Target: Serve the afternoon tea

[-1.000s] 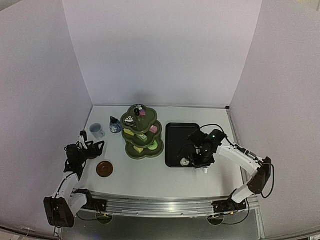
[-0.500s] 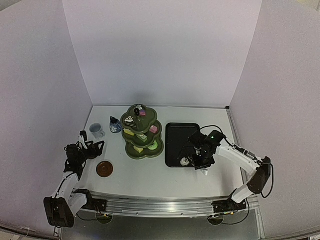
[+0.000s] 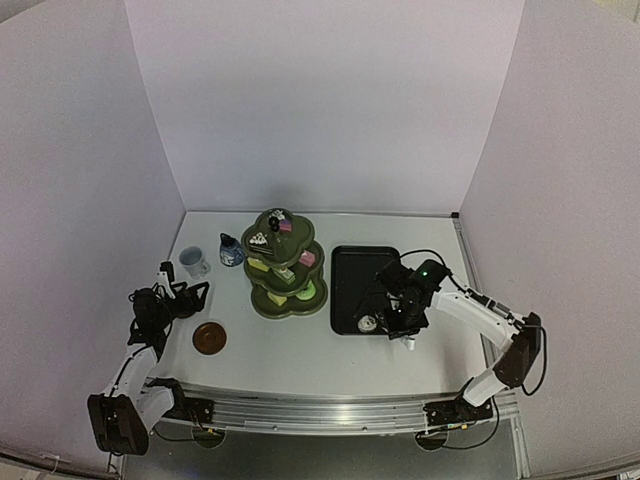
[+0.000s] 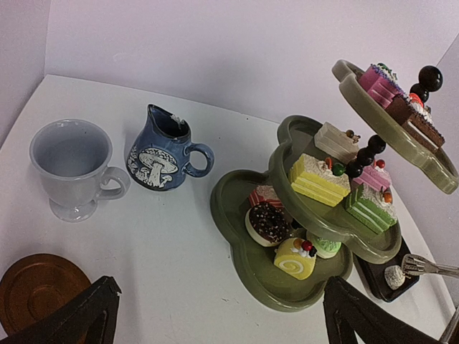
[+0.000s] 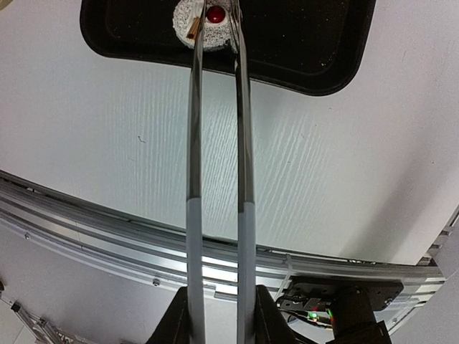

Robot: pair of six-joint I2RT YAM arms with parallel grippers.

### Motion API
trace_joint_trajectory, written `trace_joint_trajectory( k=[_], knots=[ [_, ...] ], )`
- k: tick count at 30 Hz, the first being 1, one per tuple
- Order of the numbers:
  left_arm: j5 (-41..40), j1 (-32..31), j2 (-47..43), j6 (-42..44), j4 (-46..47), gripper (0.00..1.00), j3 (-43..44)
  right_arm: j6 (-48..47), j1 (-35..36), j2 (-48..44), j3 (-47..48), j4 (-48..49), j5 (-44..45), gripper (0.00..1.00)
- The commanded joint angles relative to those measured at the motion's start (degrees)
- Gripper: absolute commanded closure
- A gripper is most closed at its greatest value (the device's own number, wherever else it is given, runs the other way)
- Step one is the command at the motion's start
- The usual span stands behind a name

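Note:
The olive-green three-tier stand (image 3: pixel 285 265) holds several small cakes (image 4: pixel 315 179) at the table's middle. Left of it stand the white mug (image 4: pixel 72 165) and the dark-blue pot (image 4: pixel 161 154), with a brown coaster (image 4: pixel 39 290) nearer me. My left gripper (image 4: pixel 222 315) hangs open over bare table in front of them, holding nothing. My right gripper (image 5: pixel 219 315) is shut on the thin metal tongs (image 5: pixel 240 143). The tongs' tips sit at either side of a white cake with a red cherry (image 5: pixel 208 25), which lies at the near edge of the black tray (image 5: pixel 308 43).
The black tray (image 3: pixel 355 260) lies right of the stand, its near left corner by the stand's lowest tier. White walls close in the table on three sides. A metal rail (image 5: pixel 107 222) runs along the near edge.
The tongs' arms have drawn slightly closer together at the white cake on the tray. The left arm has not moved.

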Motion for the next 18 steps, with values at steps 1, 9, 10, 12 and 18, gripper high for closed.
trace_joint_trajectory(
  k=[1, 9, 10, 12, 18],
  knots=[
    [0.6, 0.3, -0.3, 0.7, 1.1, 0.00, 2.1, -0.5, -0.3, 0.8, 1.4, -20.9, -1.0, 0.78],
    [0.5, 0.3, -0.4, 0.6, 1.2, 0.00, 2.0, -2.0, -0.3, 3.0, 4.4, -20.9, 1.2, 0.95],
    [0.4, 0.3, -0.4, 0.6, 1.2, 0.00, 2.0, -2.2, -0.3, 3.2, 5.0, -20.9, 1.4, 0.96],
    [0.3, 0.2, -0.4, 0.7, 1.3, 0.00, 2.0, -2.2, -0.3, 3.5, 5.9, -21.0, 2.2, 0.98],
    [0.2, 0.3, -0.3, 1.0, 1.4, 0.00, 2.0, -1.7, -0.4, 3.9, 9.6, -20.9, 7.0, 1.00]
  ],
)
